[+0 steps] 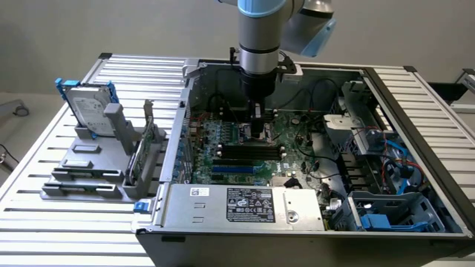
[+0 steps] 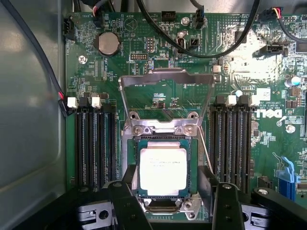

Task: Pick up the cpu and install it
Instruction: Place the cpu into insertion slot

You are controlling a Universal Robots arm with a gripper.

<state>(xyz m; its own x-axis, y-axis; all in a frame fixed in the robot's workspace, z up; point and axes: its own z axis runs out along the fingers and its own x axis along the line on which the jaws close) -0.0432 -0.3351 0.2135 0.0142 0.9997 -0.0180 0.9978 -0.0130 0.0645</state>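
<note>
The hand (image 1: 257, 123) points straight down, carried by an arm (image 1: 260, 33) that stands vertical over the middle of the open computer case (image 1: 415, 83). The hand is open, jaws spread wide, and grips nothing.

In the wrist view, the two black fingers (image 2: 125, 203) stand one on each side of the cpu (image 2: 163, 170). The cpu lies flat in its socket (image 2: 194, 165) on the motherboard (image 2: 268, 62), silver top upward. Whether the fingers touch the socket's edges cannot be told from this angle; they appear to stand just clear of it. The metal load plate (image 2: 165, 79) is hinged up, away from the cpu. Banks of black memory slots (image 2: 93, 143) run along both sides of the socket.

The exterior view gives the wider layout. The case lies on its side on a slatted tabletop (image 1: 44, 167), with the power supply (image 1: 245, 204) at its near edge. At the exterior view's left, well apart from the hand, a grey holder (image 1: 82, 186) sits on the tabletop. A hard drive (image 1: 89, 114) with blue brackets stands upright in it.
</note>
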